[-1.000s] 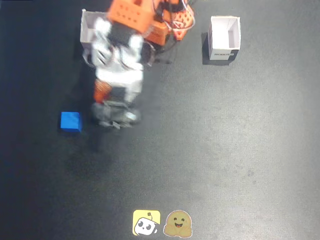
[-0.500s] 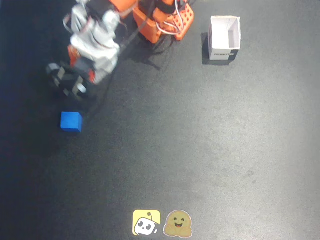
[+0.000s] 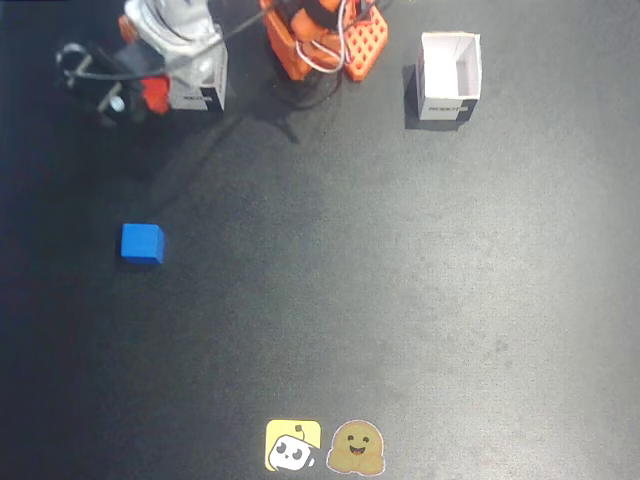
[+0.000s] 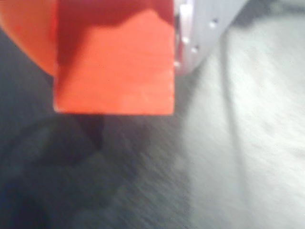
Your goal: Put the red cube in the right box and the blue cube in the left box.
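The red cube [image 4: 114, 67] fills the upper left of the wrist view, and my gripper [image 4: 114, 102] is shut on it, with an orange finger [image 4: 24, 38] on its left and a pale grey part on its right. In the fixed view the gripper [image 3: 105, 92] is at the top left, just left of the left white box [image 3: 205, 85], which the arm largely covers. The blue cube [image 3: 142, 243] lies on the dark mat well below the gripper, untouched. The right white box [image 3: 450, 75] stands open at the top right, and I see nothing inside it.
The orange arm base [image 3: 325, 35] with its cables sits at the top centre between the two boxes. Two small stickers [image 3: 325, 446] lie at the mat's bottom edge. The dark mat [image 3: 400, 280] covers the whole table.
The arm has swung up and to the left, from beside the blue cube to the left box at the top left. The blue cube has not moved.
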Robot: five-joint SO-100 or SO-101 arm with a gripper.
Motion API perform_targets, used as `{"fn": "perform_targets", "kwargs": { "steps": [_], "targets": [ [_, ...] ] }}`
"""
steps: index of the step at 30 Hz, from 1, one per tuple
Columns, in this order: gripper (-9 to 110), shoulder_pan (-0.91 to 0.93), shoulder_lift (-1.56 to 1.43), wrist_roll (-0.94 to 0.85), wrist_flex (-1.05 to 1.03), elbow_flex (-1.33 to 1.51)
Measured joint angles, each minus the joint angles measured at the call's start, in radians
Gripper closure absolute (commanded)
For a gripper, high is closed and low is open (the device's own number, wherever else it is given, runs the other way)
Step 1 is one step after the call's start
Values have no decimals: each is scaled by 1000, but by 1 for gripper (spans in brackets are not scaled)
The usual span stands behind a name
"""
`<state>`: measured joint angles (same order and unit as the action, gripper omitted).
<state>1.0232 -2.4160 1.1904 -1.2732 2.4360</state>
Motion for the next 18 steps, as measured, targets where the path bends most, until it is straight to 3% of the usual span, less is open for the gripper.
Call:
{"fn": "perform_targets", "kwargs": {
  "steps": [18],
  "targets": [
    [87,158,-106,195,-150,0]
  ]
}}
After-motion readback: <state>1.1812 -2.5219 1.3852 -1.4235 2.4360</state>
